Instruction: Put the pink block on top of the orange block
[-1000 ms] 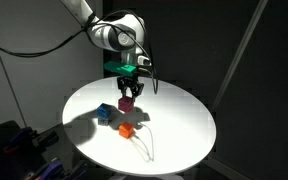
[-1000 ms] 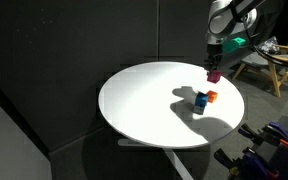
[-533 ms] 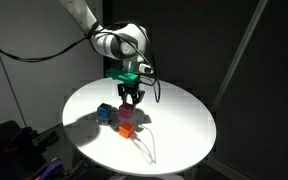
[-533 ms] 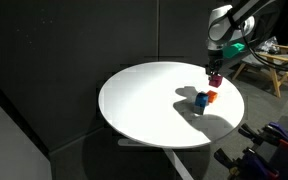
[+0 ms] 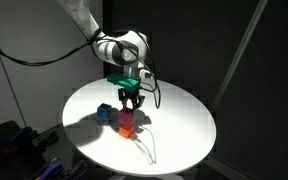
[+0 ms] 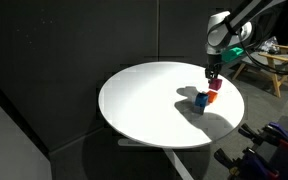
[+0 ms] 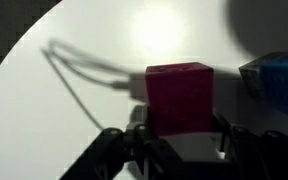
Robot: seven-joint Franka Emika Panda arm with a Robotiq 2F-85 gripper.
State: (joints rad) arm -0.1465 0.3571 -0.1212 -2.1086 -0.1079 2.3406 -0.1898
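The pink block (image 5: 128, 117) is held between my gripper's (image 5: 130, 104) fingers and is just above the orange block (image 5: 127, 129), near the table's middle in an exterior view. In the other exterior view the pink block (image 6: 215, 86) is just above the orange block (image 6: 212, 96) under the gripper (image 6: 214, 76). In the wrist view the pink block (image 7: 179, 92) fills the space between the fingers of the gripper (image 7: 179, 128) and hides the orange block below it.
A blue cube (image 5: 105, 113) stands just beside the two blocks, also in the other exterior view (image 6: 200, 101) and the wrist view (image 7: 279, 76). The thin shadow of a cable (image 5: 144, 146) lies on the round white table (image 5: 179, 120) near the two blocks.
The gripper has come down with the pink block, from above the table until the block is just above the orange block.
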